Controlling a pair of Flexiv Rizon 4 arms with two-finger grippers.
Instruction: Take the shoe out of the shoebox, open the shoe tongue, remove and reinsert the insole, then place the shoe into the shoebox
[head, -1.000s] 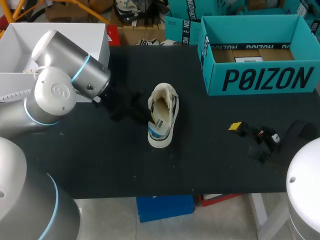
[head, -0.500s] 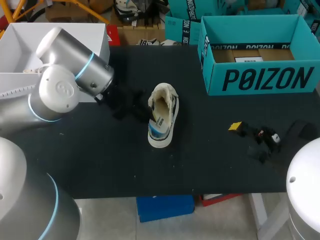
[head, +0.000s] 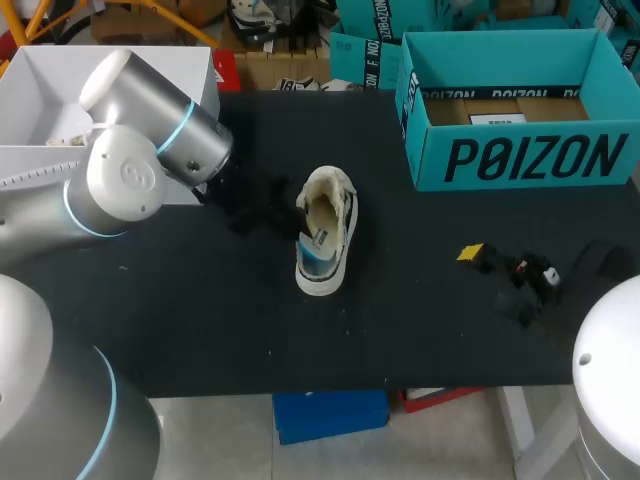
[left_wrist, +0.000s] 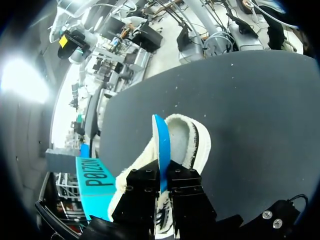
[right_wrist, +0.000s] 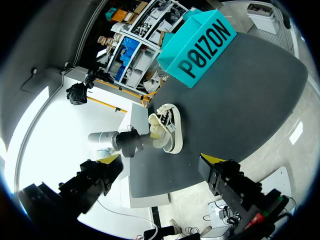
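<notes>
at the left gripper (left_wrist: 162, 182), shown by its wrist view alone: closed narrow on a blue insole (left_wrist: 161, 145), held on edge, upright out of the shoe (left_wrist: 192, 140). from the head view, only a dark shape against the shoe's side. right gripper (right_wrist: 162, 160) spread wide, empty, over the table's (head: 200, 320) near right part. shoe mid-table, on its sole, well apart from the box (head: 520, 155).

The black table (head: 200, 320) carries a cream shoe (head: 335, 225) near its centre, lying lengthwise from 12 to 6 o'clock. An open teal shoebox (head: 520, 155) stands at about 2 o'clock from the shoe, well apart, by the table's far edge.
</notes>
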